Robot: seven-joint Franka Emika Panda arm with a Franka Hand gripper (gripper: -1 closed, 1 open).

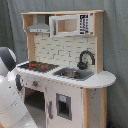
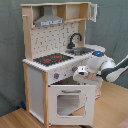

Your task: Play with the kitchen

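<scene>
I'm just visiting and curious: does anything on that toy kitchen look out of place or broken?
Nothing looks broken. The kitchen's oven door hangs open in the second exterior view, right below the robot's hand.

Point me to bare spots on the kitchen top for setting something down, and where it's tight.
Free: the rounded countertop end past the faucet, and the strip in front of the sink. The hob is flat and bare too. Tight: the front by the knobs, where the gripper hangs over the oven door.

Soft, even, seemingly diffuse indoor light; both exterior views blurry
</scene>
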